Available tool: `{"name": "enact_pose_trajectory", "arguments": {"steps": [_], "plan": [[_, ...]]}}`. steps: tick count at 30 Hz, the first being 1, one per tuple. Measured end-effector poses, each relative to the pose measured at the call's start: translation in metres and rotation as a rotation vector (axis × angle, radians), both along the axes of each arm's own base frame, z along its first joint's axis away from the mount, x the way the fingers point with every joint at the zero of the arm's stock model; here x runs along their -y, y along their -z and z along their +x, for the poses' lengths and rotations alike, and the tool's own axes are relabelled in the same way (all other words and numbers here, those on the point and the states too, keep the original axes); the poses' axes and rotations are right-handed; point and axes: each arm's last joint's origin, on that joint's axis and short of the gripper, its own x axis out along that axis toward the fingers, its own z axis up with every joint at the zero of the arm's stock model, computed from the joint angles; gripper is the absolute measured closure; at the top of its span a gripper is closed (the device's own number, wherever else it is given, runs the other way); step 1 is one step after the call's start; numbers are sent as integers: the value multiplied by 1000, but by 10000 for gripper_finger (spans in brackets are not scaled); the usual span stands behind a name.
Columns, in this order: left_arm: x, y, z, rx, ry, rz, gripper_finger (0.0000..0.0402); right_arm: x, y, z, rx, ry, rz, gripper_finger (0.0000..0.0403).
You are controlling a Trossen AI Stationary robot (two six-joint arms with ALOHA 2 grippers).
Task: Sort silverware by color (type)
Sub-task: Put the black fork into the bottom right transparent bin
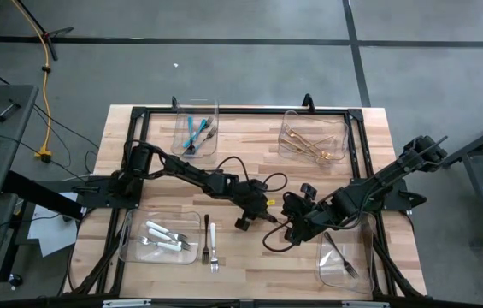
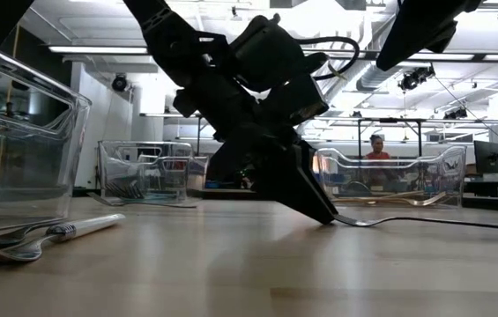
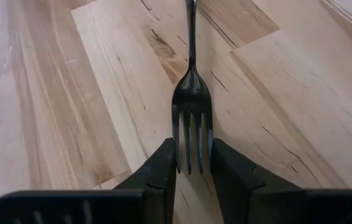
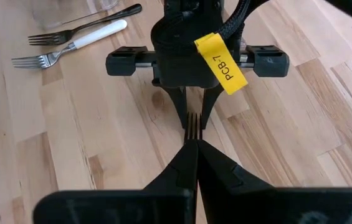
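Note:
A dark steel fork (image 3: 191, 93) lies flat on the wooden table near its middle. Its tines sit between the fingers of my left gripper (image 3: 193, 148), which is shut on them. In the low view the fork's handle (image 2: 407, 221) runs along the table away from that gripper (image 2: 319, 211). My right gripper (image 4: 191, 146) hangs shut above the fork's handle end, facing the left gripper (image 4: 191, 118), and holds nothing. A white-handled fork (image 1: 213, 244) and a dark fork (image 1: 206, 229) lie loose near the front. My left gripper pinches the fork's head across its outer tines (image 3: 191, 152) between the two fingers (image 3: 163, 168). The fingers slant down from the tine end and lie along the fork. The fork rests flat on the table, its handle pointing away from the gripper.
Four clear bins stand at the table's corners. One holds teal utensils (image 1: 197, 133) at the far left and one gold ones (image 1: 314, 141) at the far right. White-handled ones (image 1: 162, 237) are at the near left and dark steel ones (image 1: 344, 257) at the near right.

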Motion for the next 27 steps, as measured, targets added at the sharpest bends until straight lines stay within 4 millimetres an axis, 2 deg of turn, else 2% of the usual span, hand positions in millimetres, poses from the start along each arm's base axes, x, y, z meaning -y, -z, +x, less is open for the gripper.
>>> {"name": "enact_pose_trajectory", "arguments": {"steps": [4,8,17,21,27], "plan": [[0,-1,-1,-10,-2,3,324,0,0,0,0,0,0,402],[-7,-10,-8,-68,-36,35,323,0,0,0,-3,-12,-9,402],[-21,-54,-36,-220,-122,76,330,-3,0,-2,-20,-74,-52,402],[-20,-73,-57,-234,-163,114,330,-7,0,-6,-19,-93,-78,402],[-9,-102,-109,-149,-250,91,331,-14,1,-14,-9,-93,-166,402]]}}
